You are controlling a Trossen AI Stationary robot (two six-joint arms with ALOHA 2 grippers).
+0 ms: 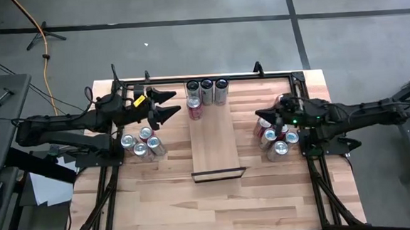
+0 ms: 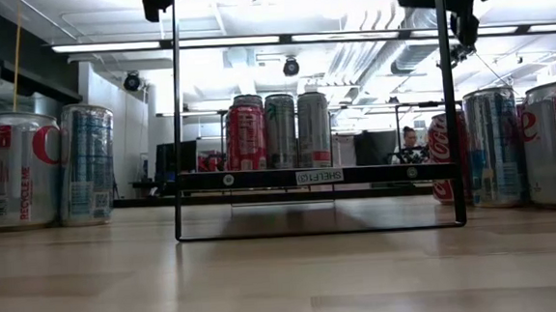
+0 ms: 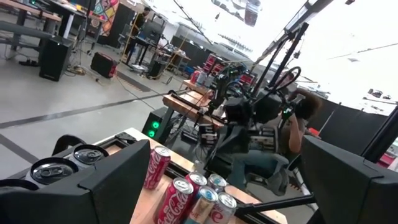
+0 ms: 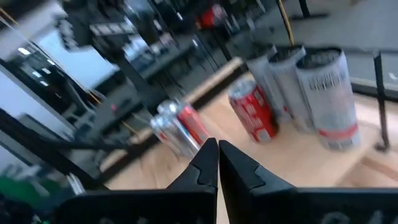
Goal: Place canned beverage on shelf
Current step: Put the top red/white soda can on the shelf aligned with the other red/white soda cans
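Observation:
The shelf (image 1: 216, 143) is a pale board in the table's middle, with a black lip (image 1: 218, 174) at its near end. Three black-topped cans (image 1: 207, 88) stand upright in a row at its far end, and a red can (image 1: 195, 110) stands just in front of them. My left gripper (image 1: 170, 106) hovers open to the left of the red can, touching nothing. My right gripper (image 4: 217, 163) is shut and empty, above the right-hand group of cans (image 1: 276, 139) and pointing toward the shelf. In the right wrist view the shelf's cans (image 4: 326, 93) lie ahead of it.
A second group of cans (image 1: 141, 144) stands left of the shelf, below my left arm. A black frame (image 1: 274, 74) runs round the table's edges. The near half of the shelf and the table in front of it (image 1: 218, 207) are bare wood. A person (image 3: 298, 118) sits beyond the table's right side.

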